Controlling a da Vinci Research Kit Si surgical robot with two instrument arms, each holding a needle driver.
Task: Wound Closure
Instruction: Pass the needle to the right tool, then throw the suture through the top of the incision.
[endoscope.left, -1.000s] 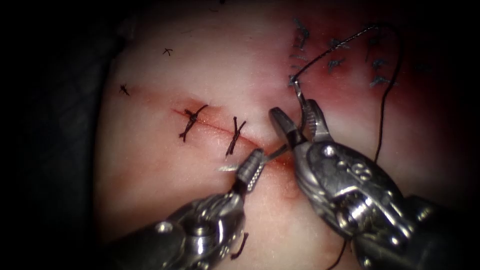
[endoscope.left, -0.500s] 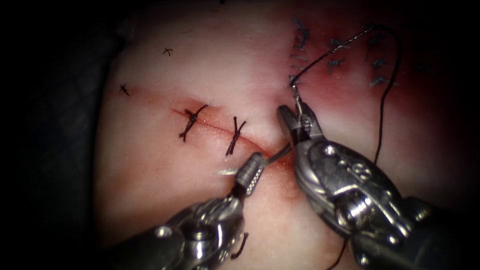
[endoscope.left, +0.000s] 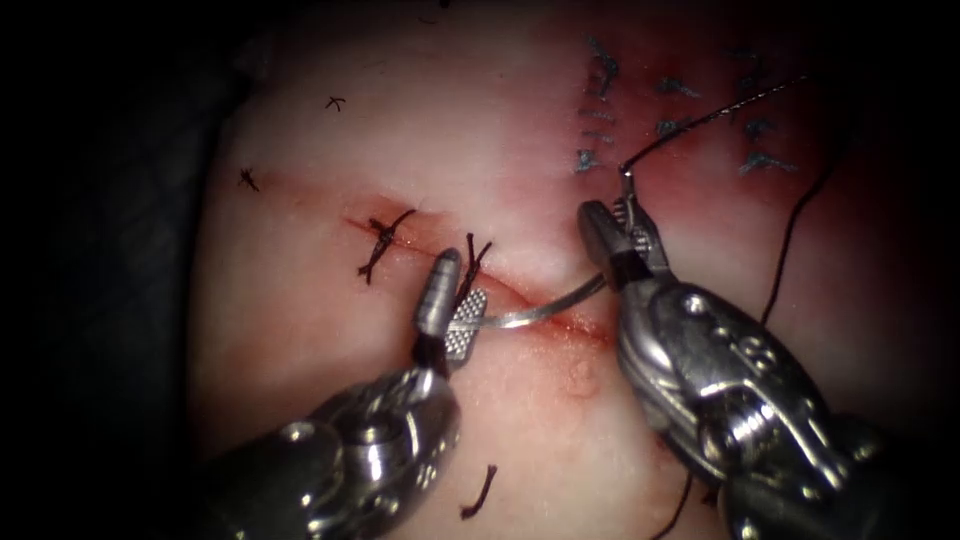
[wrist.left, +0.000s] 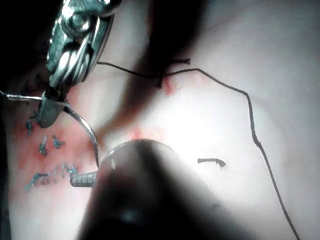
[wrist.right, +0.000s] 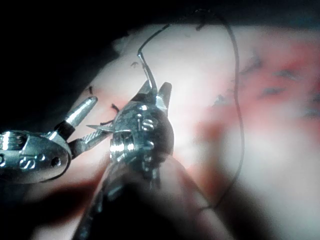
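The needle (endoscope.left: 540, 310) lies across the cut (endoscope.left: 500, 285) in the tissue (endoscope.left: 330, 330), its long curve running between the two tools. The right end effector (endoscope.left: 622, 240) is pinching its tail end by the thread (endoscope.left: 700, 120). The left end effector (endoscope.left: 452, 300) stands spread at the pointed end, one jaw touching it.

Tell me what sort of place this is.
Likely a bench for suturing practice: a slab of tissue with a partly stitched cut, and two tools, the right tool holding a curved needle.

Right tool's fingers (wrist.right: 152, 92) around needle (wrist.right: 146, 70)
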